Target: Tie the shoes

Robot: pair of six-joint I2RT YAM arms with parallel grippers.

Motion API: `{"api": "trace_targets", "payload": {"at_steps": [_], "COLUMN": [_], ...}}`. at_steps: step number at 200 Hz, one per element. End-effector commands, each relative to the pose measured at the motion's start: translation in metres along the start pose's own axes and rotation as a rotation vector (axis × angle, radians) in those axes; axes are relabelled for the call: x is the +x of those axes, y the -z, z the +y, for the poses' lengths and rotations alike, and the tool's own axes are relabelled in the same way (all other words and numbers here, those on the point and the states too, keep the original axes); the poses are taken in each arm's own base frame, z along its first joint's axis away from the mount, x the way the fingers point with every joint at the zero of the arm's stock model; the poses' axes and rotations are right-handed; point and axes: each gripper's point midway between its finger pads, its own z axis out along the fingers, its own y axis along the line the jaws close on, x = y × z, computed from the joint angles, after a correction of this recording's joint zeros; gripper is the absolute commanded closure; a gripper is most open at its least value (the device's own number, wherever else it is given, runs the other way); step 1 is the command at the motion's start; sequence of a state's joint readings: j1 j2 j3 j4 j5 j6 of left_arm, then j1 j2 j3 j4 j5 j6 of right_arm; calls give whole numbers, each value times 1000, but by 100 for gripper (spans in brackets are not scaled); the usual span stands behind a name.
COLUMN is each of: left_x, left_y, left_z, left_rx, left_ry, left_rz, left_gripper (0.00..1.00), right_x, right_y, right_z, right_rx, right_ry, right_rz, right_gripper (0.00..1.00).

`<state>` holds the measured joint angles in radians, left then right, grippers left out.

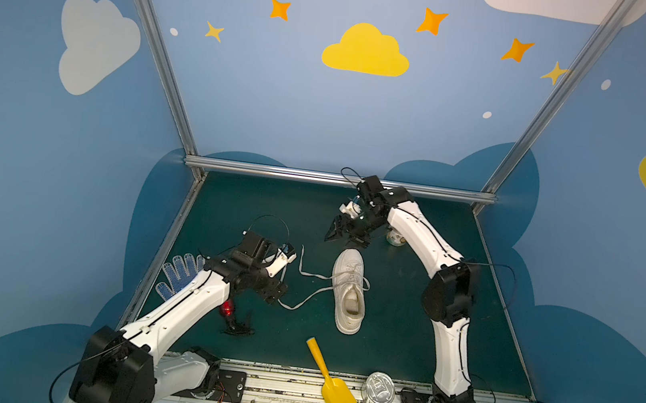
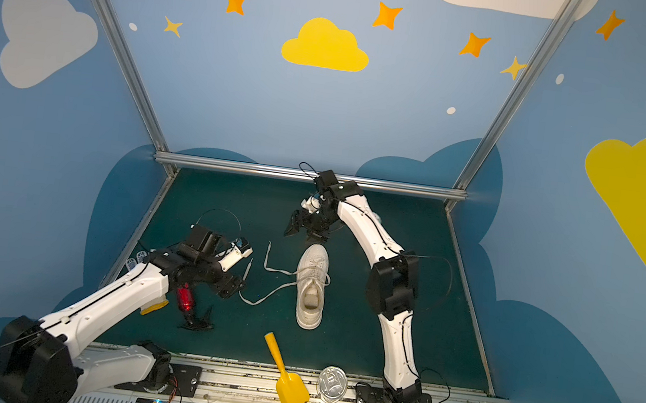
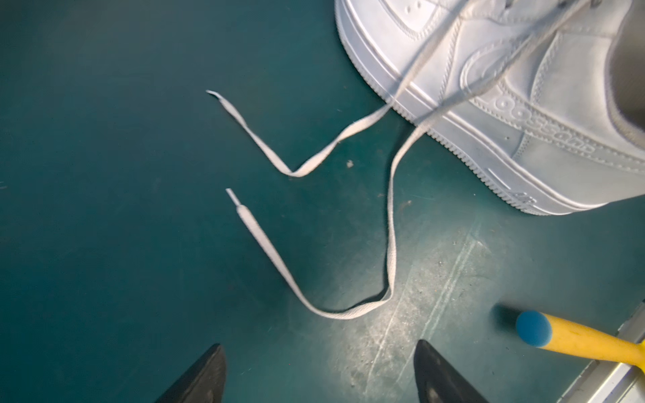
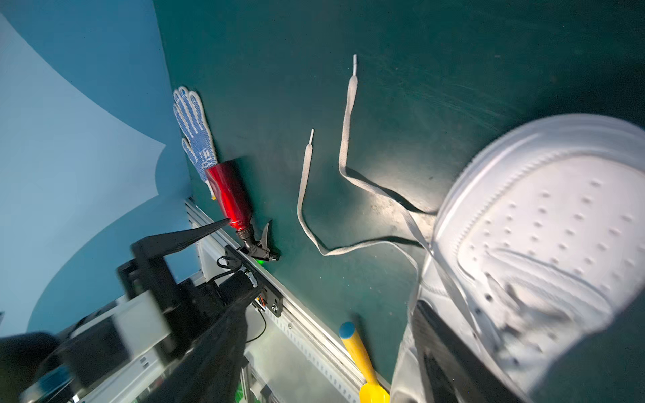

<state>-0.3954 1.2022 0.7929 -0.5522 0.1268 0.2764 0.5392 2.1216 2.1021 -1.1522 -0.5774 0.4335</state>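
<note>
Your left gripper [image 3: 321,377] gapes empty, laces [image 3: 390,244] just ahead. Your right gripper [image 1: 346,238] gapes empty too, by the shoe [image 1: 349,293] toe.

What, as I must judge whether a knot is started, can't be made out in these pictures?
- White low-top sneaker: lacing over the tongue cut off by the left wrist view's edge, motion-blurred in the right wrist view.
- Blue-dotted white work glove: partly covered by the left arm in a top view.
- Small pale can: mostly behind the right arm in a top view.
- Red bottle: mostly under the left arm there.
</note>
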Motion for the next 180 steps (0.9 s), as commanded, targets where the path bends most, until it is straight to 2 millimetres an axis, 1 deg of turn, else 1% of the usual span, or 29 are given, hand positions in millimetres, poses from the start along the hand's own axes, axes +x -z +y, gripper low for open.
{"api": "trace_targets", "payload": {"at_steps": [1, 10, 31, 49, 60, 66, 81, 94, 107, 125, 144, 163, 180], "left_x": [-6, -6, -9, -13, -13, -14, -21, -31, -41, -47, -55, -63, -64], "left_y": [-14, -21, -34, -46, -53, -56, -62, -65, -72, -84, -95, -104, -113], "left_z": [-6, -9, -20, -30, -29, -27, -12, -8, -5, -1, 3, 2, 1], "left_rx": [9, 8, 31, 49, 45, 33, -36, -39, -40, -45, -52, -35, -18], "left_ry": [18, 20, 13, -1, -2, 7, 54, 48, 43, 40, 38, 17, -8], "left_rz": [25, 51, 97, 114, 127, 135, 148, 165, 173, 184, 177, 168, 185], "left_gripper": [18, 18, 19, 19, 19, 20, 23, 26, 26, 29, 37, 47, 50], "right_x": [5, 8, 15, 21, 25, 27, 31, 35, 39, 45, 52, 57, 61], "right_y": [41, 50, 63, 68, 69, 69, 68, 66, 63, 58, 53, 48, 45], "right_z": [-4, -12, -32, -45, -52, -56, -64, -69, -72, -83, -94, -100, -103], "right_rx": [-5, 1, 17, 27, 44, 52, 58, 66, 75, 103, 138, 140, 136], "right_ry": [16, 5, -28, -50, -60, -65, -80, -91, -97, -114, -134, -143, -150], "right_rz": [-81, -96, -109, -112, -114, -113, -109, -104, -100, -91, -75, -59, -48], "right_gripper": [26, 26, 27, 28, 29, 29, 30, 31, 32, 33, 34, 34, 34]}}
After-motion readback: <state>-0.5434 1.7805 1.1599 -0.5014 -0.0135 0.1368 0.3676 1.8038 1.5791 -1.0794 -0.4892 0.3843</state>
